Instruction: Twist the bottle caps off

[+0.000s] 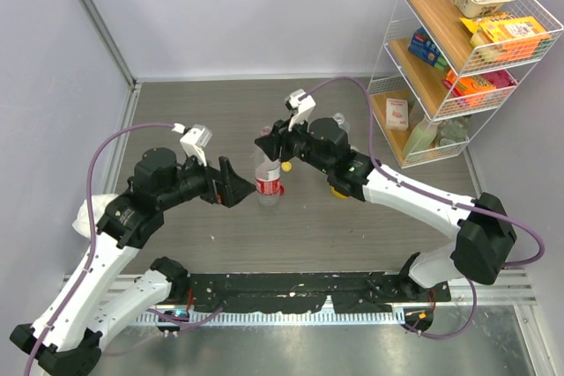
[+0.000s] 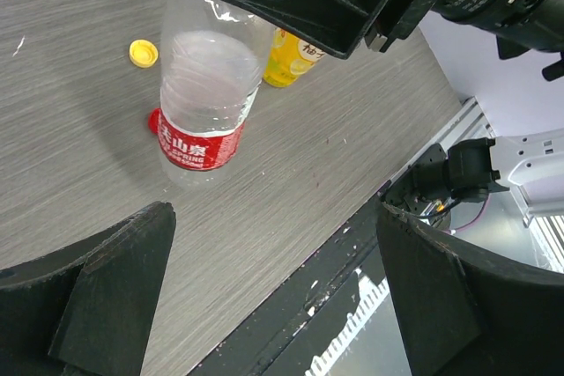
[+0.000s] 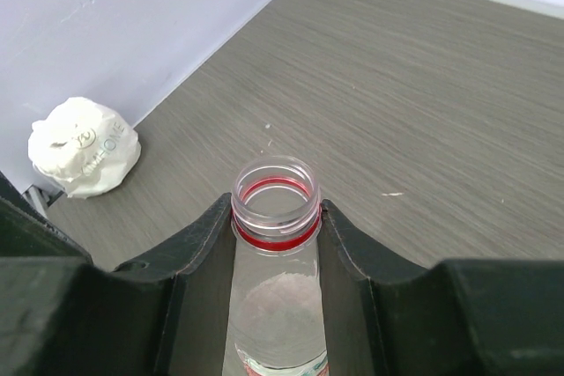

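A clear bottle with a red label (image 1: 267, 179) is held in the air above mid-table. Its mouth is open, with a red ring under the thread (image 3: 275, 217). My right gripper (image 1: 265, 144) is shut on its neck, one finger on each side (image 3: 276, 214). My left gripper (image 1: 238, 186) is open and empty just left of the bottle (image 2: 204, 103), not touching it. A red cap (image 2: 153, 119) lies on the table below the bottle. A yellow cap (image 2: 143, 53) lies loose on the table (image 1: 286, 165). The yellow-orange bottle (image 2: 289, 55) stands behind, mostly hidden under my right arm (image 1: 339, 189). A third clear bottle's top (image 1: 340, 120) shows behind my right wrist.
A crumpled white wad (image 3: 84, 158) lies by the left wall (image 1: 84, 214). A wire rack (image 1: 458, 50) with boxed goods stands at the back right. The table's front edge with a black rail (image 2: 352, 253) runs well clear of my left gripper.
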